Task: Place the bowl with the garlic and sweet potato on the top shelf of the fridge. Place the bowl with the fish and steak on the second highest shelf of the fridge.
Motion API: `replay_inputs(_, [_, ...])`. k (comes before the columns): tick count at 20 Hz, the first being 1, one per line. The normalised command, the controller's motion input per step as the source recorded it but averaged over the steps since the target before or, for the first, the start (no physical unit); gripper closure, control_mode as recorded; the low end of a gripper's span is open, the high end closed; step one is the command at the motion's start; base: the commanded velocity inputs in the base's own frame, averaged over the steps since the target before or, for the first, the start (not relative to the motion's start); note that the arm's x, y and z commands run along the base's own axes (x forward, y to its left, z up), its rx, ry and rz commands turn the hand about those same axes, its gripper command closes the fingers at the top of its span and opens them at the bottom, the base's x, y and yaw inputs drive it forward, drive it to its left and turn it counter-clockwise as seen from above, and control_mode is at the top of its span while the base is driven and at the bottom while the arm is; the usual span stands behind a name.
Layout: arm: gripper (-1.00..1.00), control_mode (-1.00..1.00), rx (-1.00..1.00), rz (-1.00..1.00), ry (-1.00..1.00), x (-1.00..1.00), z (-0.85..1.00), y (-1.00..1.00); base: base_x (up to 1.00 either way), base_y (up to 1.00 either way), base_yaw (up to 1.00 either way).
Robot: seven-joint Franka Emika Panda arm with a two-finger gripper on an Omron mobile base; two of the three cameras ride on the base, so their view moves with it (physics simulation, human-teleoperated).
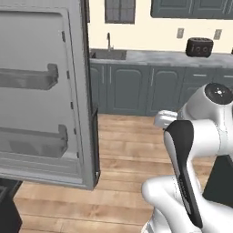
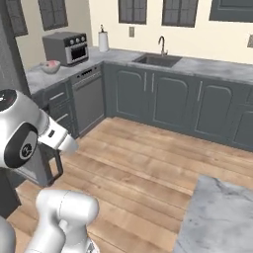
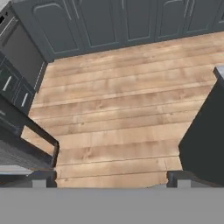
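**Seemingly early: fridge door open, hand empty, one bowl far off**

Nearest, in the left base view, the white arm [image 1: 191, 150] folds up from 5 o'clock, its dark-striped link in the foreground. In the hand view, two small dark fingertips [image 3: 43, 178] rise at 7 and 5 o'clock, set wide apart with nothing between them: the hand [image 3: 111, 180] is spread and empty, looking down at bare wooden floor [image 3: 118, 113].

Just beyond, at 9 o'clock in the left base view, the open fridge door [image 1: 43, 100] stands swung out, showing two grey door bins [image 1: 32, 77], one above the other. No fridge shelf can be made out here, so whether anything sits on one cannot be told.

Farther on, dark grey cabinets [image 2: 163, 99] line the far wall under a grey surface [image 2: 207, 66] with a sink and tap [image 2: 159, 54] at 12 o'clock in the right base view.

Farthest, at 10 o'clock in that view, a small pale bowl [image 2: 50, 65] with something reddish inside rests on the surface just beside a toaster oven [image 2: 65, 47]. Its contents are too small to name, so which of the two bowls it is cannot be told.

Judging by this, neither bowl has been shelved: both pickups and both placements appear to remain.
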Motion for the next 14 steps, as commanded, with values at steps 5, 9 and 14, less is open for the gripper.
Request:
replay_inputs(5, [-1.0,1.0,0.0,0.0,0.0,0.0,0.0,0.0,1.0,-0.13,-0.1])
replay_inputs(9, [-1.0,1.0,0.0,0.0,0.0,0.0,0.0,0.0,1.0,-0.04,-0.04])
replay_inputs(14, [-1.0,1.0,0.0,0.0,0.0,0.0,0.0,0.0,1.0,-0.01,-0.02])
